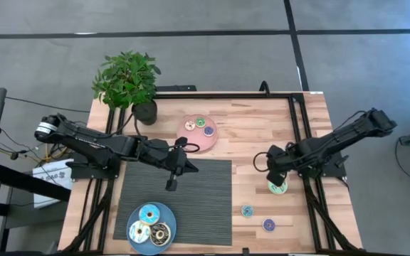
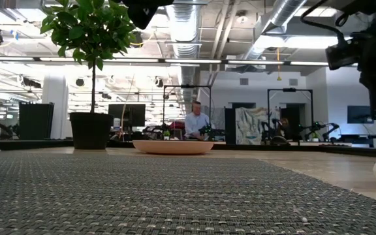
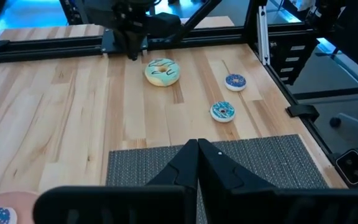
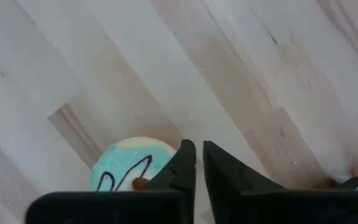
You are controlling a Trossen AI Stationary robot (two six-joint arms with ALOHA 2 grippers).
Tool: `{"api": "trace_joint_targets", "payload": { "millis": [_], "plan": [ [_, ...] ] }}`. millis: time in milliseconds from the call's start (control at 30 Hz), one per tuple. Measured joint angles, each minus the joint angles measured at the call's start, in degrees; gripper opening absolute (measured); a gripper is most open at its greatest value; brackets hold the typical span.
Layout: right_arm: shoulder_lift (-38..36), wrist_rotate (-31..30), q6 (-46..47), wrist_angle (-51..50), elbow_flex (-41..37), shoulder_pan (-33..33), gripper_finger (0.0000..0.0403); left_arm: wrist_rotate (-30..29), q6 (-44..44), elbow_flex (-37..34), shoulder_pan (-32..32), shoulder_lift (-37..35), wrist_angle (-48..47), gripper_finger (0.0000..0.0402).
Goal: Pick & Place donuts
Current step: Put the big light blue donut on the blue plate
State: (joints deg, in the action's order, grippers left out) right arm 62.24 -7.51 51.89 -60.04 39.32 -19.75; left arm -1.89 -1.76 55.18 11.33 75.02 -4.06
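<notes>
A large pale-green donut (image 1: 277,187) with a dark squiggle lies flat on the wood at the right, also in the right wrist view (image 4: 126,169) and the left wrist view (image 3: 162,71). My right gripper (image 1: 275,176) points down just above it, beside its edge. Its fingers (image 4: 199,158) stand a narrow gap apart with nothing between them. Two small blue-iced donuts (image 1: 247,210) (image 1: 268,225) lie nearer the front edge. My left gripper (image 1: 171,184) hangs shut and empty over the grey mat (image 1: 205,192).
A pink plate (image 1: 208,141) with small donuts sits at the far middle. A blue plate (image 1: 135,243) holding three donuts is on the mat's near left corner. A potted plant (image 1: 128,82) stands at the far left. A black frame rail (image 1: 299,121) runs along the right side.
</notes>
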Motion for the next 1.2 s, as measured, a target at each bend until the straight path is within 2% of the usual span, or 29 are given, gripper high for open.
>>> {"api": "trace_joint_targets", "payload": {
  "millis": [300, 467, 600, 767, 1200],
  "plan": [
    [2.38, 2.18, -3.10, -1.72, 0.38, -0.32, 0.0130, 0.00, -0.02, 0.00, 0.00, 0.00, -0.02, 0.0000],
    [2.32, 3.12, -9.87, -1.69, 0.38, -2.72, 0.0202, -0.02, -0.02, 0.00, 0.00, 0.00, 0.00, 0.0000],
    [2.31, 3.09, -11.29, -1.59, 0.38, -5.02, 0.0237, -0.42, -0.02, 0.00, 0.00, 0.02, 0.00, 0.0000],
    [2.31, 1.64, -10.98, -1.43, 0.38, -6.59, 0.0244, -0.48, -0.02, 0.00, 0.00, 0.02, 0.00, 0.0000],
    [2.31, 1.11, -11.26, -1.43, 0.38, -6.80, 0.0216, -0.49, -0.50, 0.01, 0.00, 0.02, -0.04, 0.0000]
  ]
}}
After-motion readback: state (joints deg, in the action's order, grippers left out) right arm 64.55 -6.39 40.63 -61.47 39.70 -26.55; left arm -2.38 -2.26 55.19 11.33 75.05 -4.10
